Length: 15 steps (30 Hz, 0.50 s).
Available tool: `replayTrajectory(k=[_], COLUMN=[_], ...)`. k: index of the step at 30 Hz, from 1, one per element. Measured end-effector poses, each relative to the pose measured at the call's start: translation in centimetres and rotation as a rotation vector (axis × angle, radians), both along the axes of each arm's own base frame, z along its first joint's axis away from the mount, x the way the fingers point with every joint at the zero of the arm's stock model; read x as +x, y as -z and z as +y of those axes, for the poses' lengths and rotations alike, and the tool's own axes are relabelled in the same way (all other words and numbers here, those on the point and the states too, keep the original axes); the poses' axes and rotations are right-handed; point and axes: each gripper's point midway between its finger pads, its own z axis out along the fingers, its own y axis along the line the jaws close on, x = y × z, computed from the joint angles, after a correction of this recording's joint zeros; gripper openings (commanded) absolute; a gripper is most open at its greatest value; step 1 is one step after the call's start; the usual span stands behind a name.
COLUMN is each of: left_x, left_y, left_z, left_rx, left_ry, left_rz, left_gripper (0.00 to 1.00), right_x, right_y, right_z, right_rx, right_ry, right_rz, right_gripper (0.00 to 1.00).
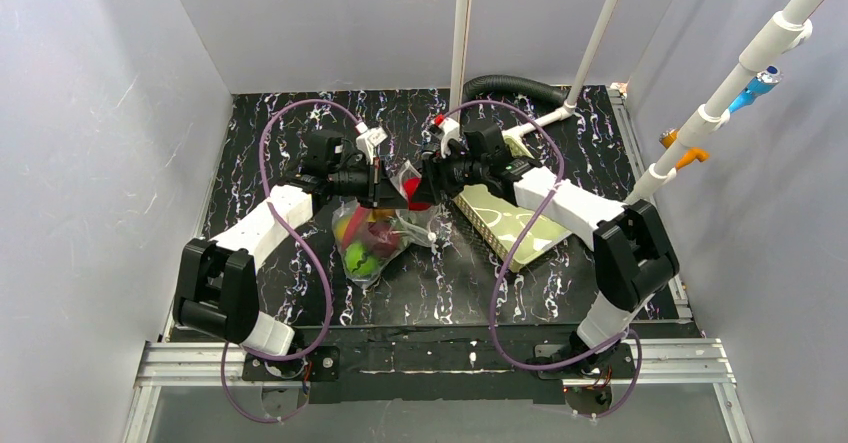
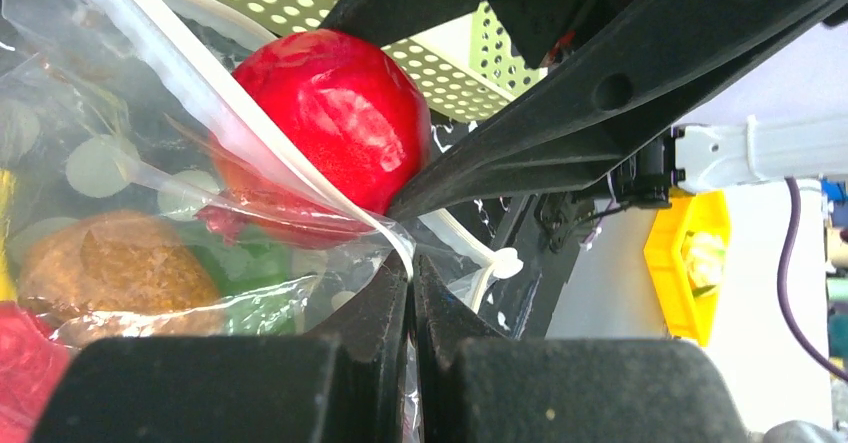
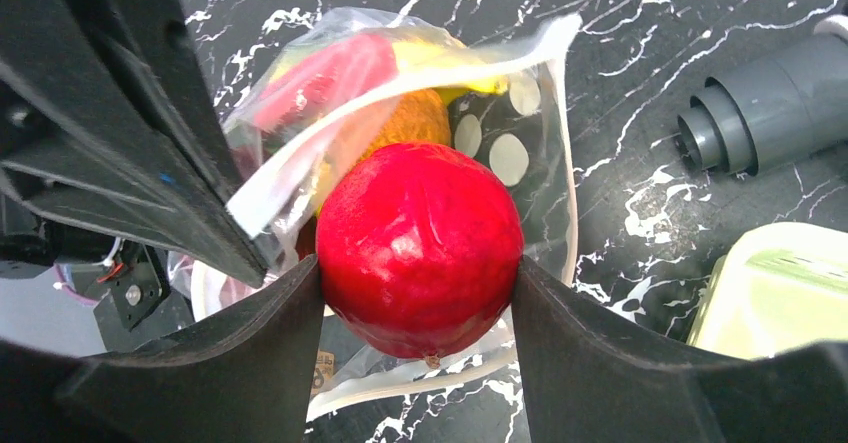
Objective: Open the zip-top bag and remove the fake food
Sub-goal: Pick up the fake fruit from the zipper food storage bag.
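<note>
Black left gripper [image 1: 378, 187], jaws fully closed, pinching a fold of film at the rim of the bag [image 1: 372, 245] just beside its white zip strip [image 2: 250, 138]. The bag is clear plastic printed with white dots and sags onto the marbled table [image 1: 250, 123] between the arms, mouth lifted, with a green piece [image 1: 362, 260] and other toys inside. The red fruit [image 3: 420, 248], round and glossy, sits at the bag's mouth, clamped side to side by the right gripper [image 3: 418, 263], whose jaws stand wide around it. A pale green basket [image 1: 512, 225] lies just right of the bag.

Hazards, as judged: the pinch covers only a thin fold of film, so a pull by the right arm could slide it free and drag the whole bag up with the fruit. The fruit is smooth and held across its widest part, so it may squirt out. Loose film or the strip could catch on the fruit and spill the remaining pieces.

Views: the left wrist alone shows the pinch on the film and the strip draped over the fruit. The right wrist alone shows both fingers [image 3: 270, 363] touching the fruit, an orange piece [image 3: 420, 118] and a yellow banana [image 3: 450, 71] behind it, and a grey hose [image 3: 765, 113]. The top view alone shows the bag's lower half resting on the table.
</note>
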Motion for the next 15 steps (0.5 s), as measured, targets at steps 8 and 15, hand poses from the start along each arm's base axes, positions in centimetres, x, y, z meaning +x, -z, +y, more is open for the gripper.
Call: replayTrajectory(k=[8, 15], left_x=[-1.3, -2.0], left_y=[0.0, -0.4], left_z=[0.0, 0.4], left_rx=[-0.008, 0.006], left_ry=[0.092, 0.124], left_rz=[-0.046, -0.092], left_gripper=[0.0, 0.0], right_x=[-1.3, -2.9], right_y=[-2.0, -1.7], right_z=[-0.5, -1.0], right_rx=[0.013, -0.001], right_ry=[-0.081, -0.176], right_rz=[-0.086, -0.104], right_gripper=[0.28, 0.26])
